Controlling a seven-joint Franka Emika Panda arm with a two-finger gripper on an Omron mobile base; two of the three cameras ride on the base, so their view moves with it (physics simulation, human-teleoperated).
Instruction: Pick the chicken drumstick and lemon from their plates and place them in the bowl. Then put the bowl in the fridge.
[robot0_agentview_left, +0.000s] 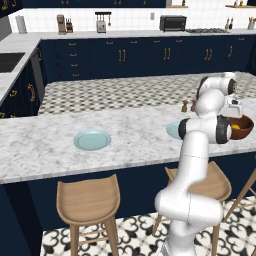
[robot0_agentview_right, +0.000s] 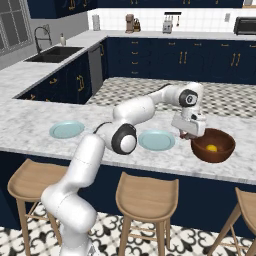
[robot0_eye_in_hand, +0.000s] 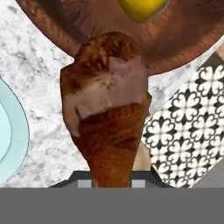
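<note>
**Drumstick in the grip, just short of the bowl**

The gripper (robot0_agentview_right: 186, 134) is clamped tight on the chicken drumstick (robot0_eye_in_hand: 107, 109), which juts out ahead of the fingers in the hand view, thick meaty end foremost and the tapered end buried between the jaws. In the right base view the hand hangs at the far-left rim of the bowl (robot0_agentview_right: 213, 145), close above the counter, with the drumstick's far end reaching toward the rim rather than clearly over the hollow.

The lemon (robot0_agentview_right: 212, 148) already lies inside the bowl, a yellow spot on the dark wood-like bottom; the hand view catches its lower edge at the top of the frame. So, as I judge it, half of the loading is done: the lemon is in, the drumstick is lifted off its plate but not yet dropped. What is left is to carry it over the hollow, release it, then take the bowl to the fridge.

Both plates are bare. The nearer plate (robot0_agentview_right: 156, 140) sits just left of the bowl, beside the hand; the farther plate (robot0_agentview_right: 66, 129) lies well apart, toward the left end of the counter.

The counter (robot0_agentview_right: 30, 125) is pale grey veined marble, an island with wooden stools (robot0_agentview_right: 146, 196) tucked under its near edge. Beyond it run navy cabinets (robot0_agentview_right: 150, 57) with gold handles, a sink (robot0_agentview_right: 55, 53) at the left, and small appliances along the white-tiled back wall. The floor is patterned black-and-white tile.
</note>
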